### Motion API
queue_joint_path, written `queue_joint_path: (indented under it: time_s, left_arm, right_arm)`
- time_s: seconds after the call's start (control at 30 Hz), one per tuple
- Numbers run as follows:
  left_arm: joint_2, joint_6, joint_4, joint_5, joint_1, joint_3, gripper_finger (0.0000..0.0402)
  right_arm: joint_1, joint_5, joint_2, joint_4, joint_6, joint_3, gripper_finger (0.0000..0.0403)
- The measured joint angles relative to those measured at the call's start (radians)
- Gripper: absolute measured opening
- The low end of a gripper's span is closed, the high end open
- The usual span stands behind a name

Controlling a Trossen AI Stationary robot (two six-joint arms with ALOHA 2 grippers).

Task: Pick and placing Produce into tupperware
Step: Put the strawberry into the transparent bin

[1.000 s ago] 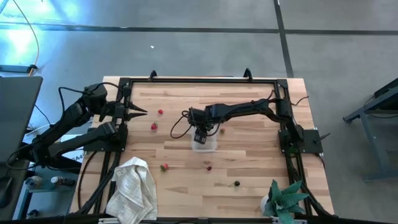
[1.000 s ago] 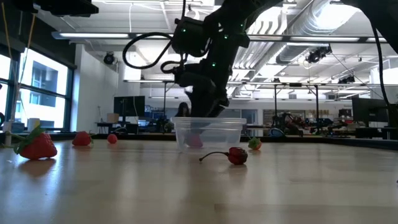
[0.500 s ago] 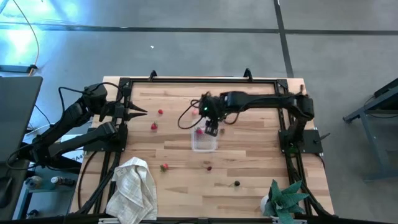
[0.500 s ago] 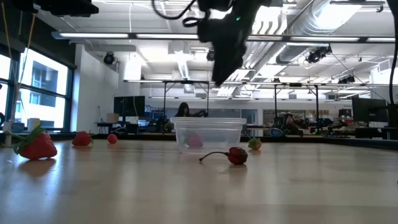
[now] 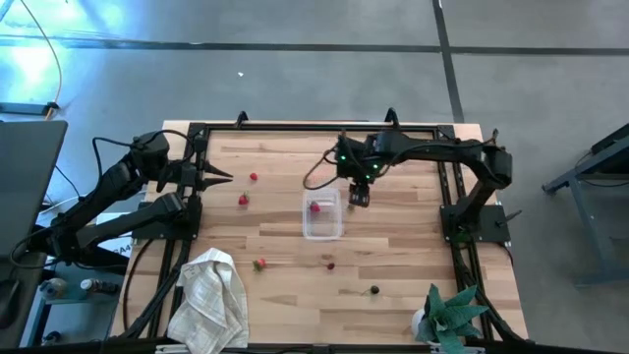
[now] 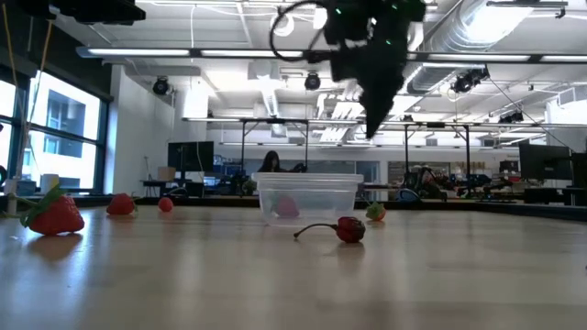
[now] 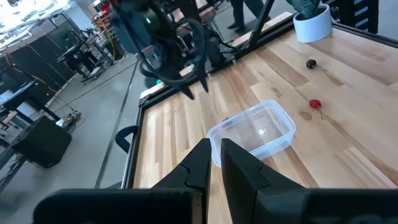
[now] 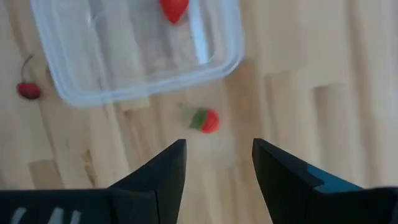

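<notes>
My right jaws (image 8: 214,165) stand wide and empty, lifted away from the tupperware (image 5: 322,216) where one strawberry (image 5: 315,206) now lies. Next piece (image 8: 205,120) waits just beside it. Farther off, my left jaws (image 5: 224,176) rest pressed together.

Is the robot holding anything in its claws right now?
No. The right gripper is open and empty above the table; the left gripper is shut on nothing.

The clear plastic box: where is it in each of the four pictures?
High view: the clear box sits mid-table.
Low view: centre.
Left wrist view: right of centre.
Right wrist view: at the top.
Shared landmark: the red strawberry inside.
</notes>
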Motion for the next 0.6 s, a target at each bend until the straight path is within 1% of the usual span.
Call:
queue_joint_path:
  time_s: [0.07, 0.13, 0.2, 0.27, 0.4, 0.53, 0.6]
  left_arm:
    - [0.000, 0.000, 0.000, 0.000, 0.000, 0.000, 0.0028]
    - [0.000, 0.000, 0.000, 0.000, 0.000, 0.000, 0.0028]
    - [0.000, 0.000, 0.000, 0.000, 0.000, 0.000, 0.0028]
    - [0.000, 0.000, 0.000, 0.000, 0.000, 0.000, 0.0028]
    - [0.000, 0.000, 0.000, 0.000, 0.000, 0.000, 0.0028]
    - [0.000, 0.000, 0.000, 0.000, 0.000, 0.000, 0.0028]
    - [0.000, 0.000, 0.000, 0.000, 0.000, 0.000, 0.0028]
  right_arm:
    - [-0.006, -0.037, -0.056, 0.098, 0.022, -0.113, 0.0177]
    - [-0.008, -0.047, -0.103, 0.211, 0.054, -0.209, 0.0177]
    - [-0.008, -0.043, -0.146, 0.283, 0.085, -0.270, 0.0177]
    - [-0.008, -0.027, -0.176, 0.304, 0.095, -0.313, 0.0177]
    - [-0.008, -0.015, -0.182, 0.346, 0.104, -0.394, 0.0177]
    - [-0.013, -0.021, -0.175, 0.474, 0.134, -0.477, 0.0177]
    - [-0.020, -0.043, -0.175, 0.541, 0.160, -0.510, 0.0177]
